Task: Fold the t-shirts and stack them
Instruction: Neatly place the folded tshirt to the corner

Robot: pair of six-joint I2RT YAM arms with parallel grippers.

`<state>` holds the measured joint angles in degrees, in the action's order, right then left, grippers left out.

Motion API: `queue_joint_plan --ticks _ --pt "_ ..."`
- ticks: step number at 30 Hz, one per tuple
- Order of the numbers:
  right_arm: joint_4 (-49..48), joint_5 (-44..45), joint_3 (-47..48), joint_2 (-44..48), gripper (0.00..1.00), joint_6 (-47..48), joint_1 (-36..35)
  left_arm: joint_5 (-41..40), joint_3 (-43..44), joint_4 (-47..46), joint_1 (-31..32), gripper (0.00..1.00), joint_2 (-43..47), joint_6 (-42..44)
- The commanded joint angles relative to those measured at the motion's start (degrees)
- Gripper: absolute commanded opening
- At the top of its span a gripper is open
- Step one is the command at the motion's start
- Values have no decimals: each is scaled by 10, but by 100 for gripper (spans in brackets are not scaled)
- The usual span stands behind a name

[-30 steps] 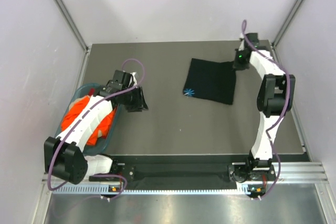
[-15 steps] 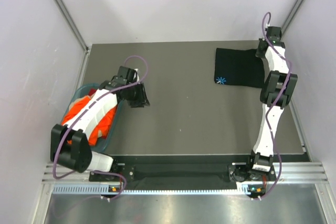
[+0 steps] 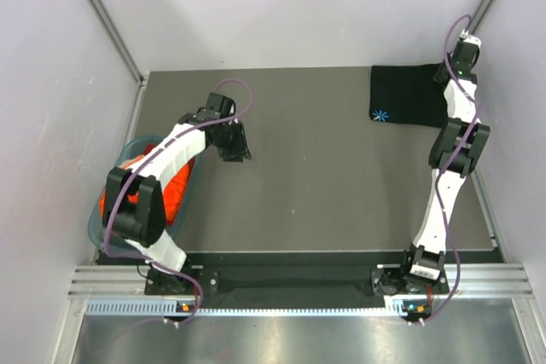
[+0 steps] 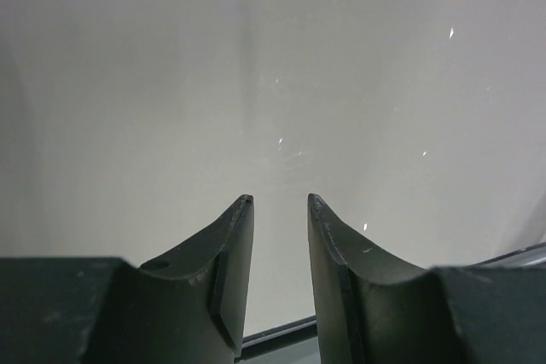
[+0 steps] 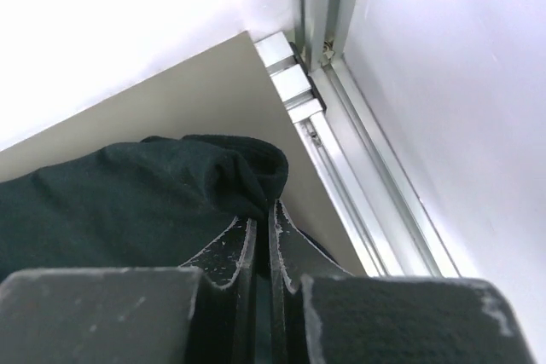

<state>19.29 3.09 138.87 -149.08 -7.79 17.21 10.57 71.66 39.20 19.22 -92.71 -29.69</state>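
Where the bench (image 3: 324, 185) meets its left edge, we see a teal basket (image 3: 95, 229) hanging partly over the side. The orange t-shirt (image 3: 175, 193) lies bunched inside it. The left arm (image 3: 175, 147) crosses above the basket, hiding much of the orange cloth, and reaches out over the bare bench surface. At its end the left gripper (image 3: 235, 144) hangs just beyond the basket's inner rim, well apart from both shirts. From the left wrist view we find this gripper (image 4: 280, 202) partly open. Its two dark fingers (image 4: 235, 253) stand a narrow gap apart with nothing between them, and only the bare grey bench top and its edge show beyond.

Moving right across the open middle of the bench, we come to the black t-shirt (image 3: 409, 95). It lies as a flat folded rectangle in the far right corner. Its small blue-white starburst mark (image 3: 380, 114) shows at the near left corner of the fold.

At the shirt's right edge the right gripper (image 3: 444, 78) is clamped onto the cloth, and the right arm (image 3: 448, 185) stretches from its base along the right side of the bench towards that corner. The right wrist view confirms the hold. The gripper (image 5: 263, 210) is pressed together on a raised ridge of the black t-shirt (image 5: 102, 202), beside the bench edge (image 5: 171, 100) and the aluminium frame rail (image 5: 299, 74) at the corner.
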Motion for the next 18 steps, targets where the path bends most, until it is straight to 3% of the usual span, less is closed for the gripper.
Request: queue_joint_plan --ticks 1,16,18 --pt "-79 -17 33 -19 0 -17 11 -6 38 -18 5 37 -19 -7" --pt "-155 -27 67 -70 0 -31 13 -17 102 -7 24 36 -86 -14" --pt "-156 -23 68 -73 8 -36 12 -17 103 -6 25 36 -86 -16"
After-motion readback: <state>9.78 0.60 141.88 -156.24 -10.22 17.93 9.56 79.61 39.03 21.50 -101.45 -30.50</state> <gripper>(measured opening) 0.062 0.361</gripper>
